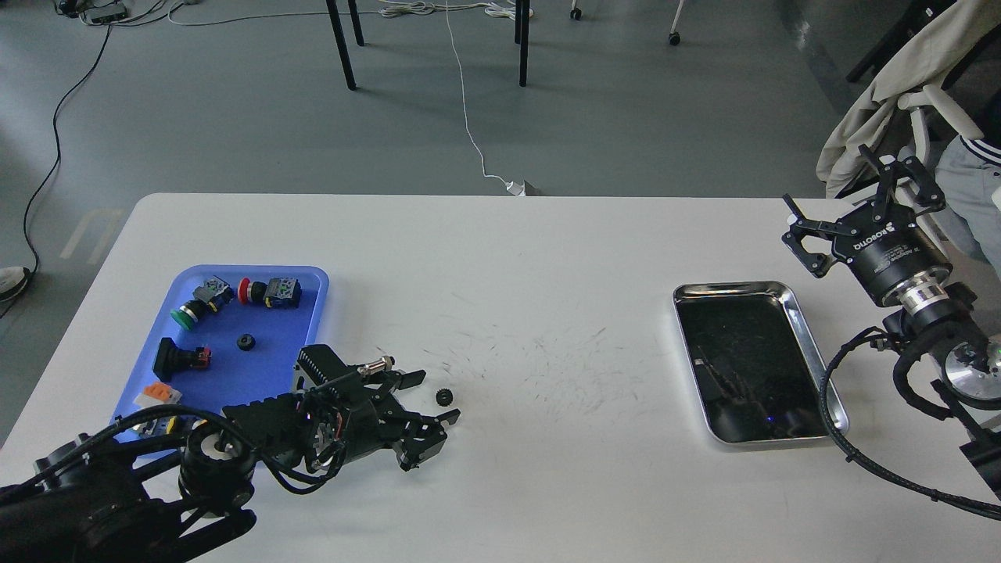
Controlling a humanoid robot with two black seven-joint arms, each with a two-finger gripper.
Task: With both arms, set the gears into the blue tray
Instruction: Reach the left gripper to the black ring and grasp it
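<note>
Left black clawed gripper (430,403): fingers spread, nothing between them yet, laid low over the white table (500,258) with a tiny black toothed gear (445,397) sitting in the gap, apparently lined up for a pinch. Seems set just beside the blue plastic rectangular tray (311,275) so the carry afterwards would be short. Second small black gear (247,342) already lying in that tray, among coloured-cap push-button switches (270,292). Right black gripper marked ROBOTIQ (848,211): fingers wide apart, empty, raised off the table's far right corner, probably parked clear. Shiny rectangular steel tray (799,306) below it: dark reflective floor, hard to tell whether anything small lies inside. Near corner of the blue tray covered by the left arm; items there only partly visible. Whether the fingertips touch the gear or the tabletop: cannot tell. Right arm cut off at the edge.
</note>
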